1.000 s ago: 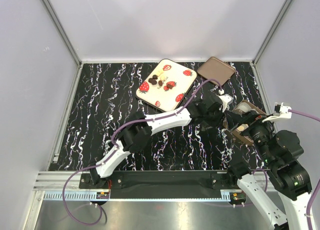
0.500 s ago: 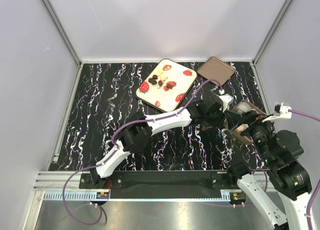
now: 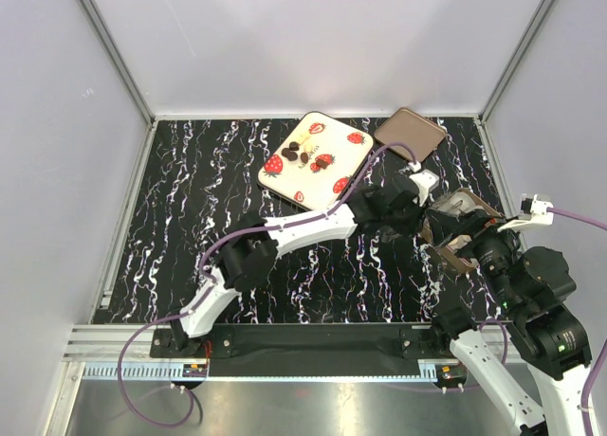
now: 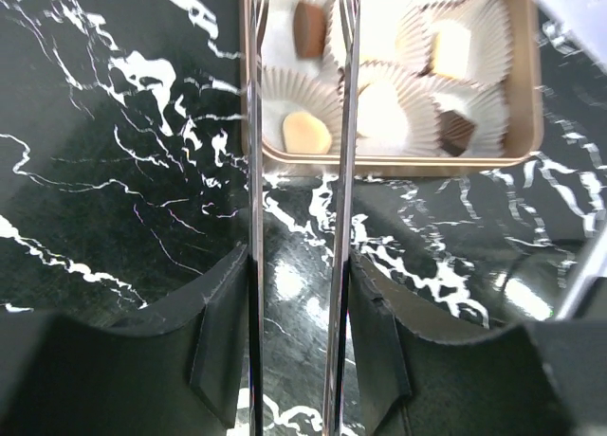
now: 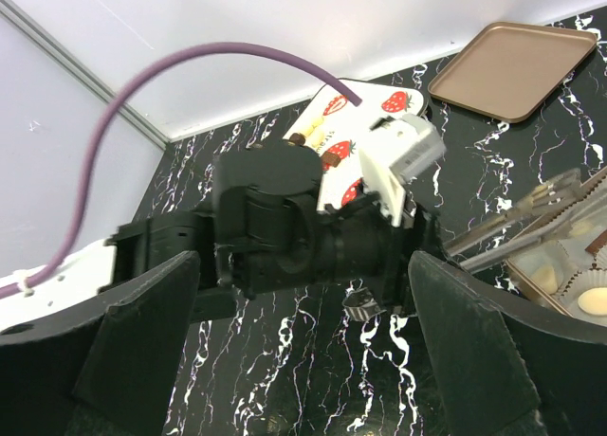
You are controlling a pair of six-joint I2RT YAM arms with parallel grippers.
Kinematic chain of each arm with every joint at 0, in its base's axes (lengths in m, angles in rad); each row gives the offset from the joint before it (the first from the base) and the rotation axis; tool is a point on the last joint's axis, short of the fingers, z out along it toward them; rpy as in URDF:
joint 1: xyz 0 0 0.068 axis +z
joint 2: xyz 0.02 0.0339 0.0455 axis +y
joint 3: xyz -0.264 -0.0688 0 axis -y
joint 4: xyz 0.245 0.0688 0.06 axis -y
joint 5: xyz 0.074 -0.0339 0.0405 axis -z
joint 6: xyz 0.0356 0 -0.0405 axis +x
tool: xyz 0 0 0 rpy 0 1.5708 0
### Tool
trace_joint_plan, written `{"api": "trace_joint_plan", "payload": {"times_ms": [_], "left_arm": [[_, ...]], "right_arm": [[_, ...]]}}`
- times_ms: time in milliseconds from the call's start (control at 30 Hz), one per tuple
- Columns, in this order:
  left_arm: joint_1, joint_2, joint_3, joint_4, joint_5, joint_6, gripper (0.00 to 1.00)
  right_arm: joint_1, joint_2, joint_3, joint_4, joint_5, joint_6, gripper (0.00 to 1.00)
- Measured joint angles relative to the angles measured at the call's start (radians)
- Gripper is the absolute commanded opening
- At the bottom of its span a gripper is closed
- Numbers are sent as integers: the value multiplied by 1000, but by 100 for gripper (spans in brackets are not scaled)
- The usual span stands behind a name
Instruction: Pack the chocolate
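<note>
Several dark chocolates (image 3: 299, 153) lie on the cream strawberry tray (image 3: 349, 159). My left gripper (image 3: 414, 211) is shut on metal tongs (image 4: 254, 123), whose two blades stand apart and reach over the brown box (image 4: 398, 163). Their tips are out of the left wrist view. The box holds white paper cups with a brown chocolate (image 4: 309, 28), a tan one (image 4: 306, 133), cream ones (image 4: 382, 109) and a dark one (image 4: 457, 131). My right gripper (image 5: 303, 351) is open and empty, high above the table, facing the left wrist.
The brown lid (image 3: 410, 131) lies at the back right, also in the right wrist view (image 5: 512, 71). The tongs (image 5: 517, 213) and box (image 5: 560, 270) show at the right wrist view's right edge.
My left arm has shifted a little toward the far side with the tongs, its elbow moving left. The right arm has not moved.
</note>
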Motion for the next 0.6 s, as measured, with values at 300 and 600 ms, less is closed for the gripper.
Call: {"api": "trace_joint_plan", "payload": {"times_ms": [300, 600], "left_arm": [[0, -160, -79, 14, -43, -35, 44], [7, -444, -451, -61, -263, -125, 44]], "right_arm": [[0, 13, 7, -14, 2, 18, 98], [0, 117, 58, -88, 25, 70, 97]]}}
